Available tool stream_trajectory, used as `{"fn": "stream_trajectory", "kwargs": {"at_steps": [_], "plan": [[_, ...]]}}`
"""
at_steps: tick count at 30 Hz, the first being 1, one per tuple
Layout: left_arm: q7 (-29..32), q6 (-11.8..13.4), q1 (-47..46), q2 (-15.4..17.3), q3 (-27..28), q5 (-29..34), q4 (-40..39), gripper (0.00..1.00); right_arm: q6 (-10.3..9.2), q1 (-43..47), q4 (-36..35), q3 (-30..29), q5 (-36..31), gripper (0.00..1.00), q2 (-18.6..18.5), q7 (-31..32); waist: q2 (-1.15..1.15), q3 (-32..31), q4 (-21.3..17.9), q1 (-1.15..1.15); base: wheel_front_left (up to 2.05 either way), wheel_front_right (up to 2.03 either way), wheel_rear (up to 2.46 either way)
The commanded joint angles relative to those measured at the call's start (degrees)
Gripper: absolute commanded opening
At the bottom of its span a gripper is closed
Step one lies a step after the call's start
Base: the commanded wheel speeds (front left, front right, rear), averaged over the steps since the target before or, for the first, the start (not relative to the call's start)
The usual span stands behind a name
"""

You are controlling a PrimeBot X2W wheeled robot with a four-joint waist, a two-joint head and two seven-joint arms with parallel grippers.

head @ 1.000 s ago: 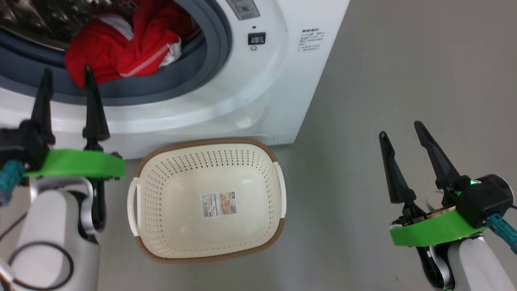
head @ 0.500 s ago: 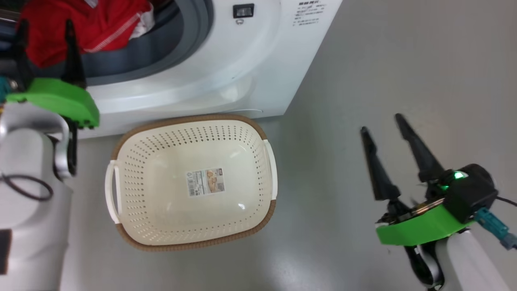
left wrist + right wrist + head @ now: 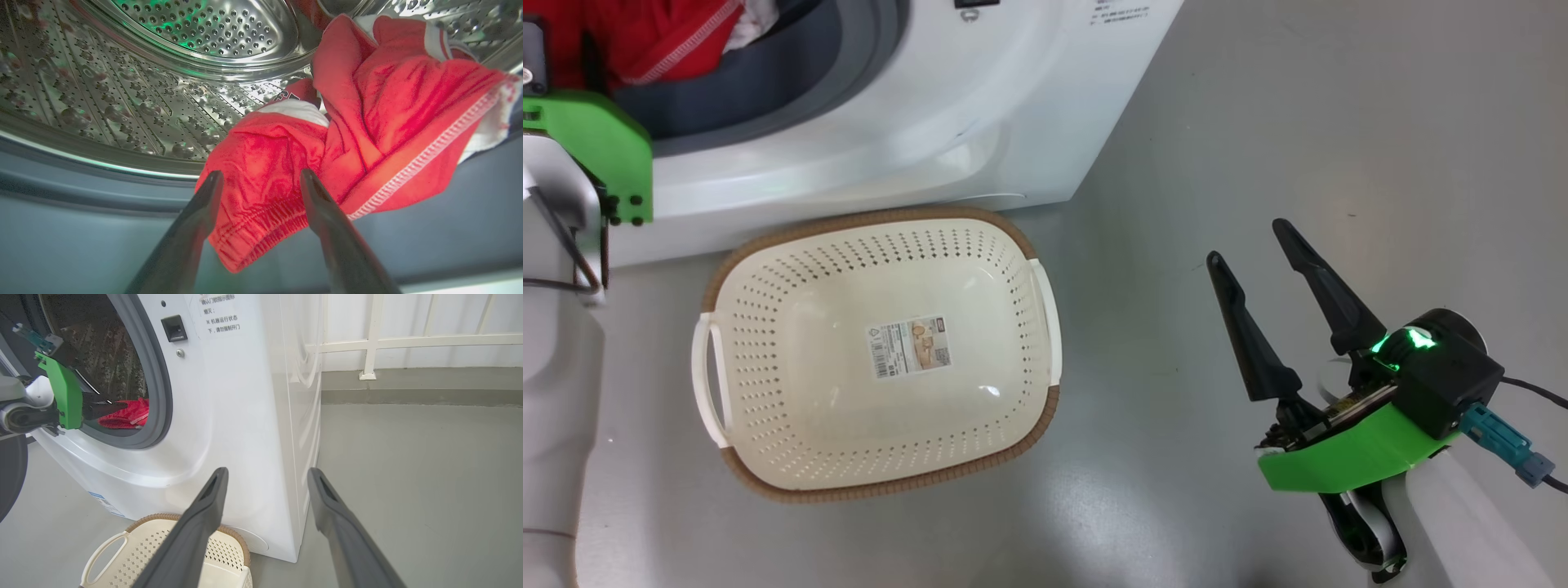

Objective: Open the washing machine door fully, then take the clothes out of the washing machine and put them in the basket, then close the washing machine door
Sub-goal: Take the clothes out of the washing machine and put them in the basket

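Clothes (image 3: 388,114) drape over the grey ring (image 3: 81,228) at the open left jaws; right jaws open near basket (image 3: 768,367).

The grey floor (image 3: 408,477) gleams softly; a cream rail (image 3: 408,342) crosses the white wall (image 3: 470,314) above a grey skirting band (image 3: 408,381).

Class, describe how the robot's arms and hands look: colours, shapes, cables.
Left hand and right hand each have two tapering dark fingers, a green bracket and a white forearm. The right adds a black module, green light and teal connector; the left, a thin black cable.
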Motion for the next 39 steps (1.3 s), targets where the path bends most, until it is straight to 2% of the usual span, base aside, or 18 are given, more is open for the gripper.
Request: {"fn": "stream_trajectory", "kwargs": {"at_steps": [1, 15, 16, 17, 18, 19, 33, 39], "plan": [[0.65, 1.05, -1.44, 3.63, 0.30, 1.49, -0.38, 1.00, 0.35, -0.10, -1.37, 1.39, 0.32, 1.00, -0.44, -0.36, 0.00, 0.41, -0.29, 0.00, 0.00, 0.00, 0.00], [6.37, 3.82, -1.82, 6.21, -1.29, 2.86, 3.63, 1.00, 0.35, -1.04, -0.93, 3.34, 0.77, 1.00, -0.10, -0.36, 0.00, 1.53, -2.45, 0.00, 0.00, 0.00, 0.00], [6.46, 3.90, -1.75, 6.41, -1.31, 2.82, 3.62, 0.93, 0.35, -1.01, -0.92, 3.35, 0.83, 1.00, -0.15, -0.36, 0.00, 1.57, -2.60, 0.00, 0.00, 0.00, 0.00], [6.51, 3.92, -1.71, 6.55, -1.30, 2.71, 3.58, 0.31, 0.35, -0.99, -0.91, 3.36, 0.89, 1.00, -0.18, -0.36, 0.00, 1.63, -2.73, 0.00, 0.00, 0.00, 0.00], [6.51, 3.92, -1.71, 6.55, -1.30, 2.71, 3.58, 0.31, 0.35, -0.99, -0.91, 3.36, 0.89, 1.00, -0.18, -0.36, 0.00, 1.63, -2.73, 0.00, 0.00, 0.00, 0.00], [6.51, 3.92, -1.69, 6.66, -1.29, 2.58, 3.50, 0.00, 0.35, -0.97, -0.91, 3.38, 0.93, 1.00, -0.22, -0.36, 0.00, 1.69, -2.83, 0.00, 0.00, 0.00, 0.00], [-1.52, 4.47, 0.84, 5.31, 0.23, -1.57, -0.35, 0.00, 0.35, -1.31, -0.51, 3.20, 0.63, 1.00, 0.02, -0.36, 0.00, 1.36, -1.87, 0.00, 0.00, 0.00, 0.00], [-3.13, 4.80, 2.25, 5.18, -0.05, -2.10, -1.56, 0.00, 0.35, -1.27, -0.32, 3.09, 0.41, 1.00, -0.14, -0.36, 0.00, 0.86, -1.30, 0.00, 0.00, 0.00, 0.00]]}}
